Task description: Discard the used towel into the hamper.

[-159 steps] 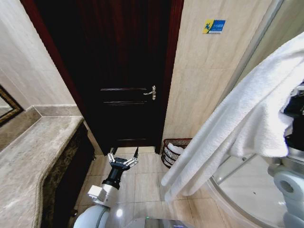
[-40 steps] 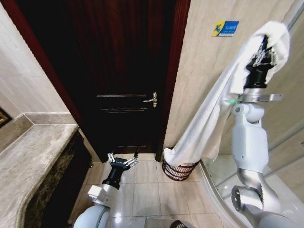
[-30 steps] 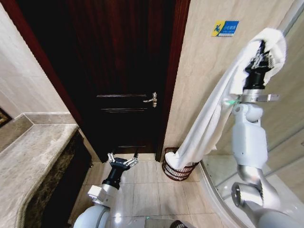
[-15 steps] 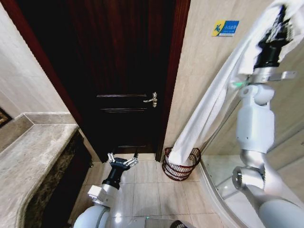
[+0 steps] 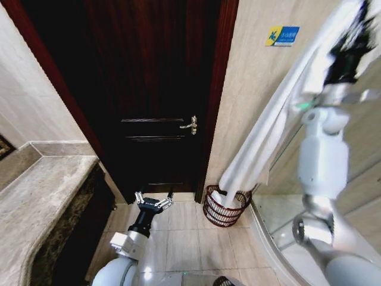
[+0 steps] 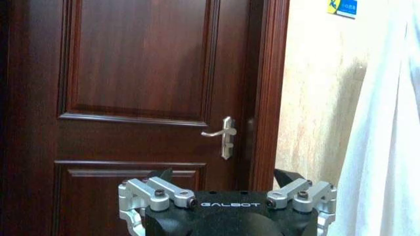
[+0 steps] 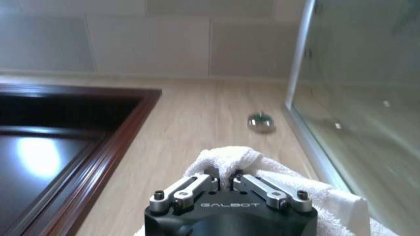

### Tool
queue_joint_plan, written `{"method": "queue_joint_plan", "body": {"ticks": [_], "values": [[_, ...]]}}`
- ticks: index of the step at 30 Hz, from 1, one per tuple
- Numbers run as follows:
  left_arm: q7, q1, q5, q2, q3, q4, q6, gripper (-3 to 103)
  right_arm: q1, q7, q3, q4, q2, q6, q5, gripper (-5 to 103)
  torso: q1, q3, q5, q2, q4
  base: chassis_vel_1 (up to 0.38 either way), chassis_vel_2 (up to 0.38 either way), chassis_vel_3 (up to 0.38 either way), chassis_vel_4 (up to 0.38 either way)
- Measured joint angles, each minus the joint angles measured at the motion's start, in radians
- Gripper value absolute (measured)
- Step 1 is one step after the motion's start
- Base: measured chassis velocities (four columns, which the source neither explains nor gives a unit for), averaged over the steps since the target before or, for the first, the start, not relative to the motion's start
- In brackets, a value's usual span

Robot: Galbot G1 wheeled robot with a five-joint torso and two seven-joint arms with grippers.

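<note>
**Towel hanging into the hamper from a raised right arm**

The right gripper [image 5: 351,36] is reaching high at the upper right of the head view, its fingers pinching a fold of the white towel [image 5: 268,137]; in the right wrist view the 2 fingers are sitting close together with the cloth bunched between them [image 7: 226,164]. The towel is draping down in a long diagonal band, and its lower end is lying inside the hamper [image 5: 225,208], a round dark reddish-brown wire basket standing on the floor tiles [image 5: 178,229] just beside the door frame and against the beige wall [image 5: 250,89].

The word "GALBOT" is reading in white on the black body of each gripper in the wrist views. A small blue and yellow sign [image 5: 282,35] is sitting high on the wall; its writing is too small to read.

The left gripper [image 5: 153,201] is hovering low over the tiles in front of the dark wooden door [image 5: 155,89], its fingers spread wide and holding nothing. A silver lever handle [image 5: 189,124] is sticking out from the door. A stone countertop [image 5: 36,196] is running along the left, and a glass shower panel [image 7: 361,98] is standing on the right.
</note>
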Motion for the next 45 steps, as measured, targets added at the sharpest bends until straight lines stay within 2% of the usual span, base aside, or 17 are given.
{"method": "queue_joint_plan", "body": {"ticks": [1, 8, 17, 33, 45], "values": [[0.0, 0.0, 0.0, 0.0, 0.0, 0.0, 0.0, 100, -0.026, -0.002, 0.003, 0.006, 0.011, 0.001, -0.001, 8, 0.0, 0.0, -0.0009, 0.0, 0.0001, 0.0, 0.0, 0.0, 0.0], [0.0, 0.0, 0.0, 0.0, 0.0, 0.0, 0.0, 100, -0.083, -0.008, -0.004, 0.004, 0.048, 0.013, -0.009, 8, 0.0, 0.0, -0.0013, 0.0, 0.0003, 0.0, 0.0, 0.0, 0.0], [0.0, 0.0, 0.0, 0.0, 0.0, 0.0, 0.0, 100, -0.183, -0.014, 0.003, 0.022, 0.107, 0.027, -0.029, 8, 0.0, 0.0, -0.0004, 0.0, 0.0001, 0.0, 0.0, 0.0, 0.0], [0.0, 0.0, 0.0, 0.0, 0.0, 0.0, 0.0, 100, -0.316, -0.067, 0.057, -0.043, 0.128, 0.088, -0.029, 8, 0.0, 0.0, -0.0009, 0.0, 0.0002, 0.0, 0.0, 0.0, 0.0], [0.0, 0.0, 0.0, 0.0, 0.0, 0.0, 0.0, 100, -0.361, -0.112, 0.044, -0.138, 0.147, 0.131, -0.019, 8, 0.0, 0.0, -0.0008, 0.0, 0.0004, 0.0, 0.0, 0.0, 0.0]]}}
